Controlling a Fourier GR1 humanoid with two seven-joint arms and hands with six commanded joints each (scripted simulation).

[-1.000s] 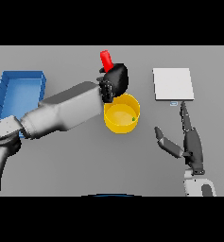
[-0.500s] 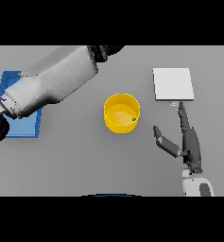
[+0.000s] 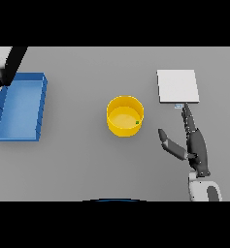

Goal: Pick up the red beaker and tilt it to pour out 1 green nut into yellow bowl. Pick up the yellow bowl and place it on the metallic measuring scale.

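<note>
- One green nut lies inside the yellow bowl, close to the wall on the scale's side.
- The yellow bowl stands upright near the middle of the grey desk, between the blue tray and the metallic measuring scale, touching neither.
- The scale lies flat at the far right of the desk, with nothing on it.
- The right robot hand rests low on the right, fingers straight and thumb spread toward the bowl, gripping nothing; its longest fingertip points at the scale's near edge, just beside it.
- The left arm shows only as a dark blurred shape at the upper left edge, above the tray's far corner; its robot hand is out of sight.
- The red beaker is nowhere to be seen from here.
</note>
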